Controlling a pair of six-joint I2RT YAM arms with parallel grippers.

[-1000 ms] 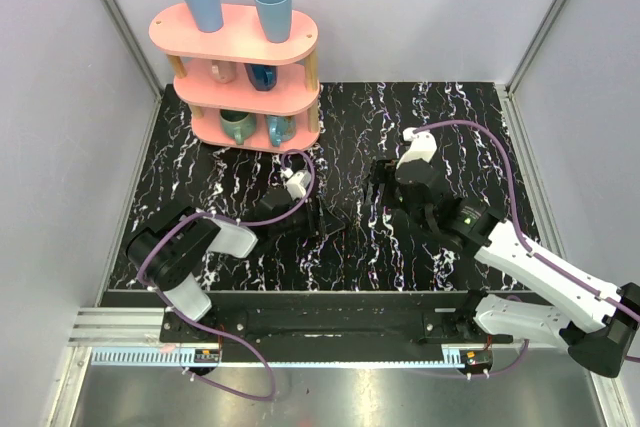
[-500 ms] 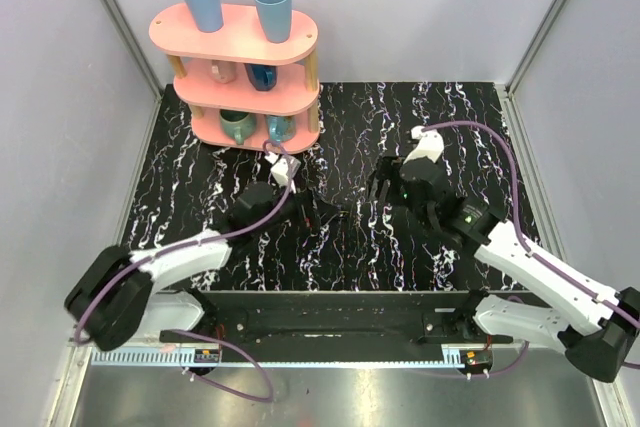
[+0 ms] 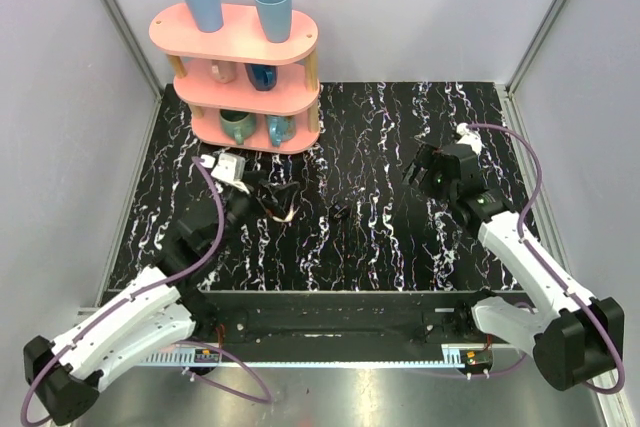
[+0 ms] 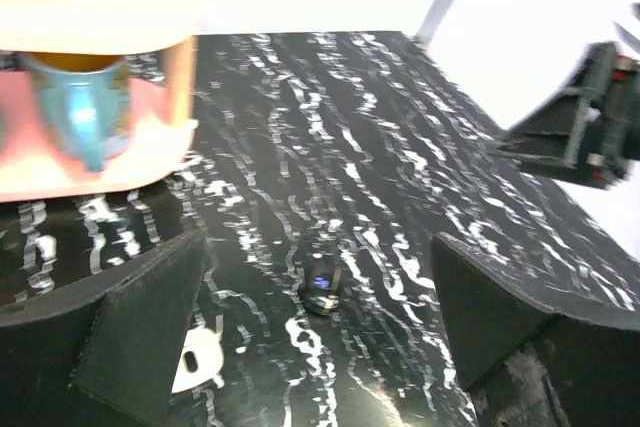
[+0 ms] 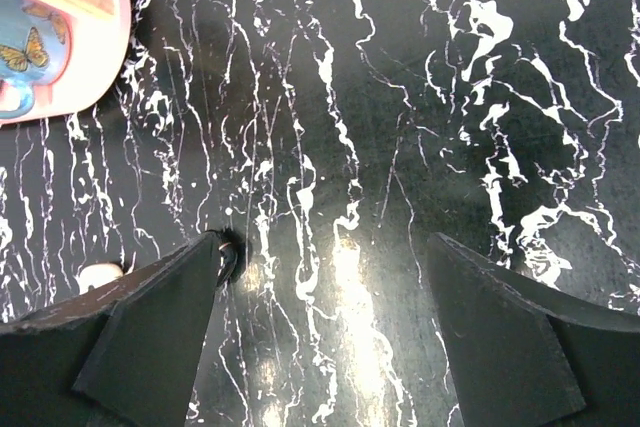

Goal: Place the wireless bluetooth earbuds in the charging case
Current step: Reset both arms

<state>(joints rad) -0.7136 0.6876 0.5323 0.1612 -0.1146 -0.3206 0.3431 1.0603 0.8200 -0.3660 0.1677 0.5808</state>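
i've pulled both arms back from the middle — left gripper (image 3: pixel 275 199) and right gripper (image 3: pixel 420 169) spread, holding nothing. the case (image 3: pixel 340 212) sits mid-table, one bud (image 3: pixel 283 215) loose to its left — likely unfinished.

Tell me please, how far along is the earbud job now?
Nothing looks done. One cream earbud lies on the table, apart from the dark charging case. In hand: nothing; the left claw and right claw are open and empty. Left: seating that earbud; the second one is not visible.
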